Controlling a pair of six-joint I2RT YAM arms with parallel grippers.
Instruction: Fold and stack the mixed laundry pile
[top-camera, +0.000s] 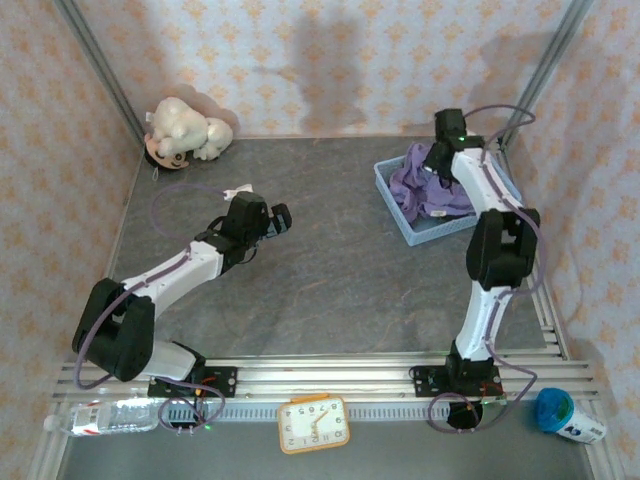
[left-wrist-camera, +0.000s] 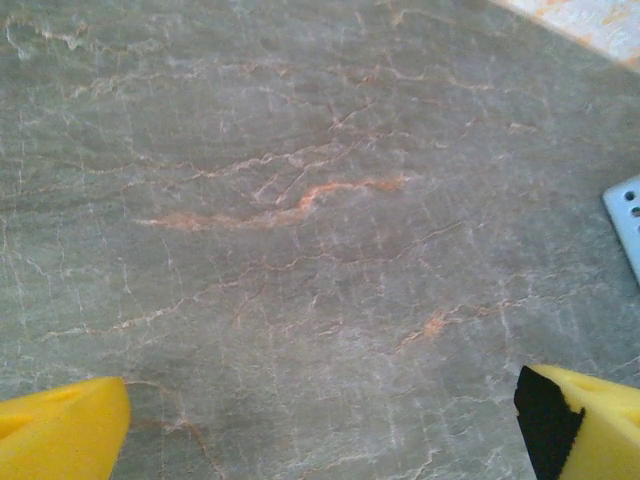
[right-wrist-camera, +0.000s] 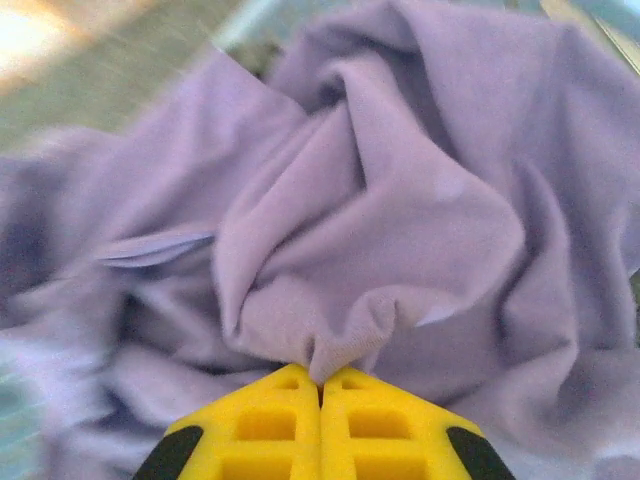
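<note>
The laundry pile lies in the light blue basket (top-camera: 418, 234) at the back right, with the lilac-purple shirt (top-camera: 432, 196) crumpled on top. My right gripper (top-camera: 432, 166) reaches down into the basket. In the right wrist view its yellow fingers (right-wrist-camera: 270, 420) are shut on a pinched fold of the lilac shirt (right-wrist-camera: 400, 200), the right gripper (right-wrist-camera: 320, 385) tips meeting at the cloth. My left gripper (top-camera: 284, 218) hovers over the bare table left of centre. It stands open, the left gripper (left-wrist-camera: 320, 430) showing yellow fingertips (left-wrist-camera: 60, 432) far apart and nothing between them.
A white plush toy (top-camera: 186, 130) lies in the back left corner. A corner of the basket (left-wrist-camera: 626, 216) shows at the left wrist view's right edge. Along the near rail sit a water bottle (top-camera: 105, 417), an orange clock (top-camera: 314, 424) and a blue cup (top-camera: 556, 410).
</note>
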